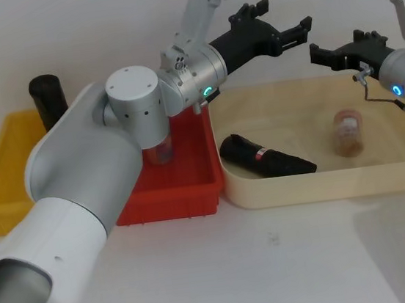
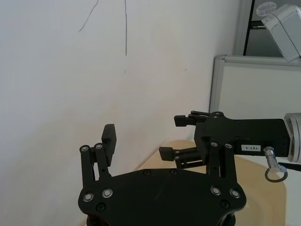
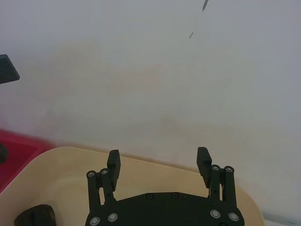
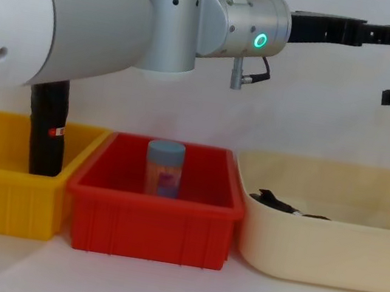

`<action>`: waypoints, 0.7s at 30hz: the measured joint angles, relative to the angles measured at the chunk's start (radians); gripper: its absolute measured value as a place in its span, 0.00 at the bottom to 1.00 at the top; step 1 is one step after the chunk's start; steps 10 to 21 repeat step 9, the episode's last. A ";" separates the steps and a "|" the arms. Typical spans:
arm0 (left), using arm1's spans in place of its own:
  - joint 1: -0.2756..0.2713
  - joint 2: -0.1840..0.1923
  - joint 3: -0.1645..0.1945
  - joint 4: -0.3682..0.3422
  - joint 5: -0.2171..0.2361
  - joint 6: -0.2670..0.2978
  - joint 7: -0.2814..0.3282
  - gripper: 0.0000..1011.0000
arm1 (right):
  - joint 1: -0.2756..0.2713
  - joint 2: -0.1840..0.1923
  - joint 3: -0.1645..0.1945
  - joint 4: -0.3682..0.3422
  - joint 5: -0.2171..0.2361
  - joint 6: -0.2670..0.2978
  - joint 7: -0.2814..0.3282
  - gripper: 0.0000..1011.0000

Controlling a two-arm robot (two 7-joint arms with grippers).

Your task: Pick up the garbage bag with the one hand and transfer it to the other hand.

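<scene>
The left arm reaches forward with the left gripper [image 1: 285, 29] raised high, fingers spread and holding nothing; facing it, just beside, the right gripper [image 1: 338, 52] hangs somewhat lower, also spread and empty. Well below both, the garbage bag [image 1: 266, 155] lies on its side in the cream tub [image 1: 317, 182]. A jar [image 1: 347, 131] lies beyond the bag, under the right gripper. Judging by this, the bag is in neither hand: the pickup and the handover both remain to be done.
</scene>
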 joint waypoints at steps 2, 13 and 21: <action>0.000 0.000 0.000 0.000 0.000 0.000 0.000 0.99 | 0.000 0.000 0.000 0.000 0.000 0.000 0.000 0.99; 0.000 0.000 0.000 0.000 0.000 0.000 0.000 0.99 | 0.001 0.000 0.001 0.001 0.000 0.001 -0.001 0.99; 0.000 0.000 0.000 0.000 0.000 0.000 0.000 0.99 | 0.001 0.000 0.001 0.001 0.000 0.001 -0.001 0.99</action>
